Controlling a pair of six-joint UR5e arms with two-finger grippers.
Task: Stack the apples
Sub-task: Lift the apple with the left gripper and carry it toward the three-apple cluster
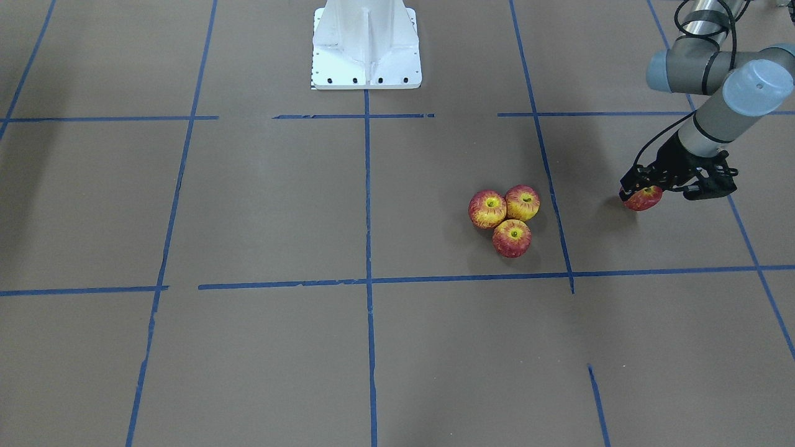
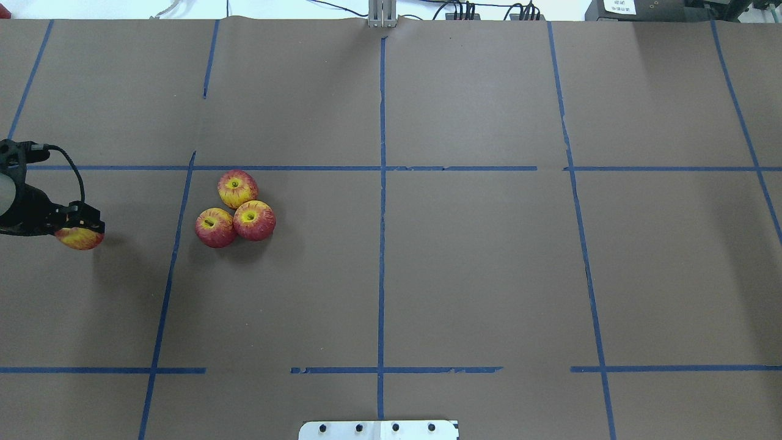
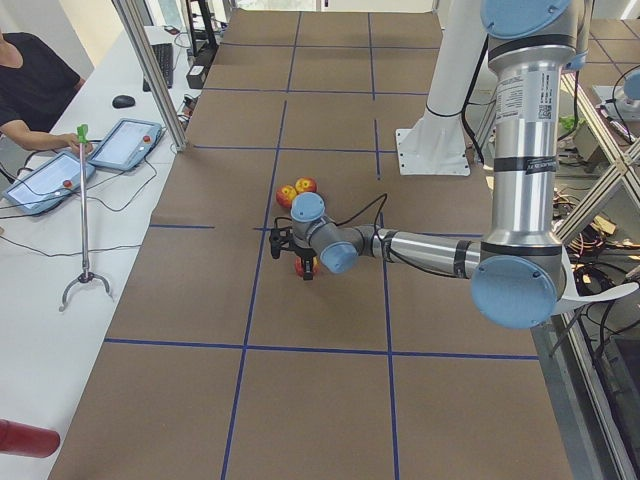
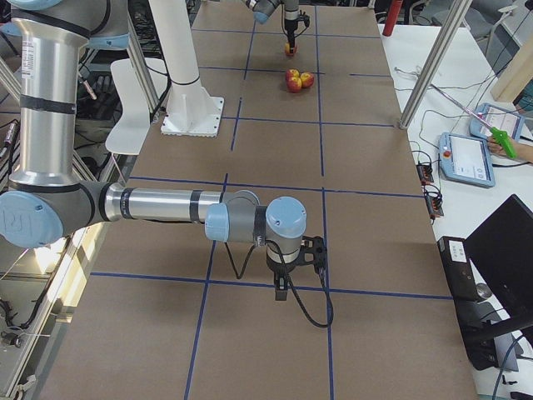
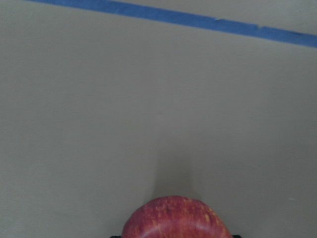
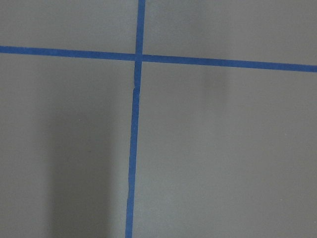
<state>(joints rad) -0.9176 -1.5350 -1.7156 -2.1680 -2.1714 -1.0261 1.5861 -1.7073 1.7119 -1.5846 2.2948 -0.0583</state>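
Red apple clamped between left jaws; 3 apples clustered apart; right jaws: open, empty.

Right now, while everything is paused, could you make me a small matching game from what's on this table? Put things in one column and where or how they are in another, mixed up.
Things:
1. three grouped apples
2. fourth apple
3. right gripper
4. robot base

Places or states:
a. white
b. away from every apple
c. touching one another on the table
d. clamped in the jaws of the left gripper

Right pairs: 1-c, 2-d, 3-b, 4-a.
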